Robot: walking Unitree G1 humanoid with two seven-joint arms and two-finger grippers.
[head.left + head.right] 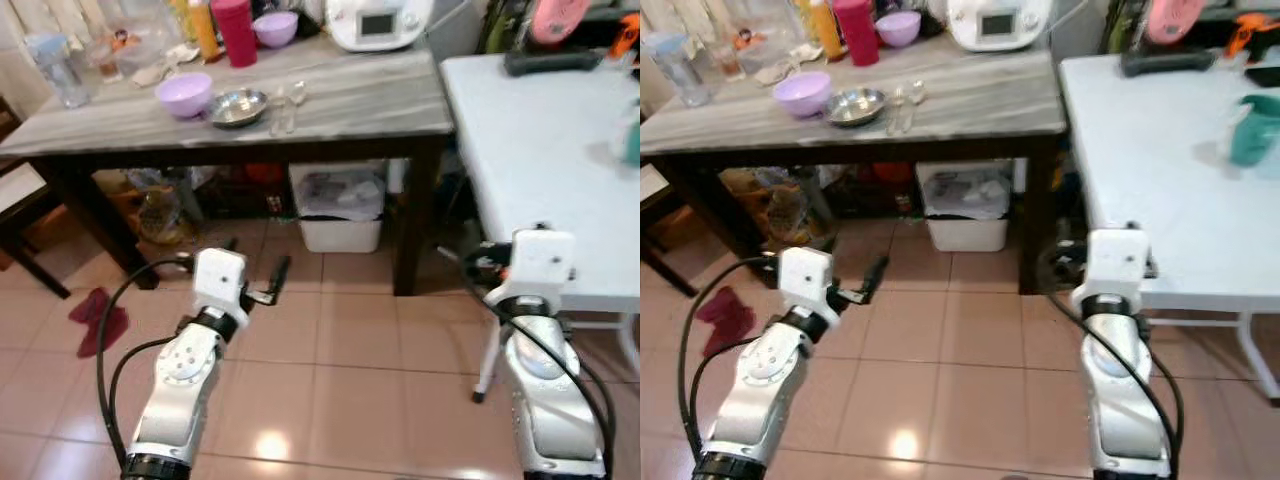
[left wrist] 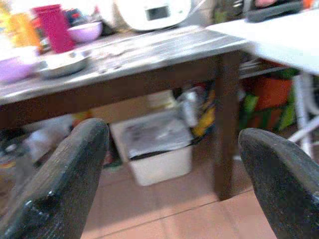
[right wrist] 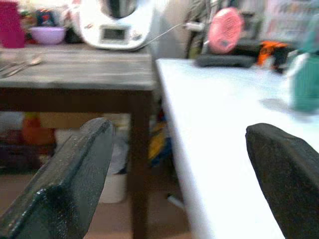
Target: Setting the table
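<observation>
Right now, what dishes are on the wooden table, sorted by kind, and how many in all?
Purple bowls: 2, one at the front and one at the back
Metal bowl: 1
Spoons: 2, lying beside the metal bowl
Red cup: 1
Total: 6
Both grippers, left and right, are open.

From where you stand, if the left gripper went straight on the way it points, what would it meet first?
Probably the white appliance on the dark wooden table with the grey top. The left gripper is open and aimed about level, above the tabletop. Depth is unclear.
</observation>
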